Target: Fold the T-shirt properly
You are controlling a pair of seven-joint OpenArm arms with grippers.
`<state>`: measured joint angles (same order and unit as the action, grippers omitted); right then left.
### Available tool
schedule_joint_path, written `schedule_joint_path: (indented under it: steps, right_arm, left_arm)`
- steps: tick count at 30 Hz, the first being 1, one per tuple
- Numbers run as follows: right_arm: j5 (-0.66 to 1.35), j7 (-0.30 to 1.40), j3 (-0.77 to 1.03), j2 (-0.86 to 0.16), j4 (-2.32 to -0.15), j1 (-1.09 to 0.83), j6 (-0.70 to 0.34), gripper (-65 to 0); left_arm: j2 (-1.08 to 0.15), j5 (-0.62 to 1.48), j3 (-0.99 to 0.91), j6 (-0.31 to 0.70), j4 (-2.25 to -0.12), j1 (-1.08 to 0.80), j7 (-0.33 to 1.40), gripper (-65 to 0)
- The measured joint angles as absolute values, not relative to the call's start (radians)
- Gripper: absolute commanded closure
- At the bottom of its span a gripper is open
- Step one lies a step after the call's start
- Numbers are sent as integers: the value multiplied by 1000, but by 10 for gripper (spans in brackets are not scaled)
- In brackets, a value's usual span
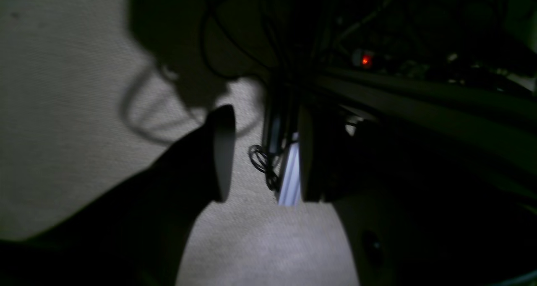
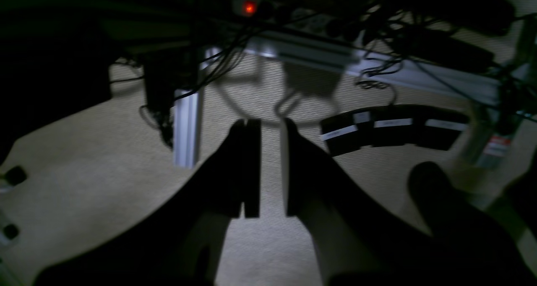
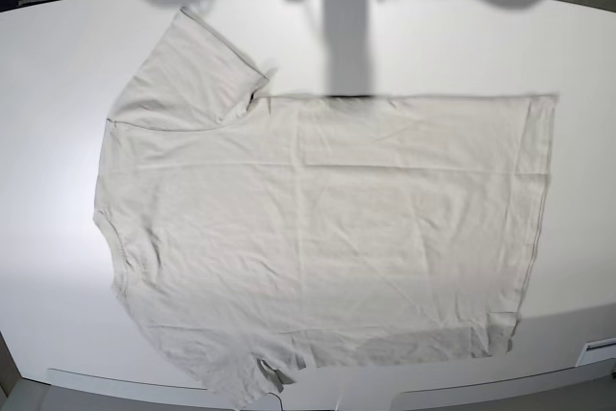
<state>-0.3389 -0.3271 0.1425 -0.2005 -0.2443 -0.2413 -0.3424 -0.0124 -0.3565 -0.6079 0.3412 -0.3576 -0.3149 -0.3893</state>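
T-shirt lies flat across the white desk in the base view, neck at the left, hem at the right, with neither hand near it. Left hand hangs over carpet, fingers apart and empty; right hand likewise, a narrow gap between its fingers. White labels on black blocks are too blurred to read.

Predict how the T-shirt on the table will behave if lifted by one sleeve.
The T-shirt would probably droop and fold on itself, since it lies flat with soft wrinkles. It looks thin, so likely light for its spread. On the smooth white table it may drag and bunch.
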Motion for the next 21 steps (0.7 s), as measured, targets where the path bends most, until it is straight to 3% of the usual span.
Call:
schedule_joint_path:
  steps: [6,10,21]
  right_arm:
    - [-339,-345,21,-233,-333,-317,-334,-92]
    - [-175,-349,-60,-246,-430,-405,-301,-92]
    - [3,-340,-113,-317,-804,-655,-324,-92]
  left_arm:
    - [6,-299,-608,455,-514,-437,-384,-249]
    - [30,-295,-607,461,-636,-504,-384,-249]
    - [33,-182,-604,559,-883,-656,-311,-249]
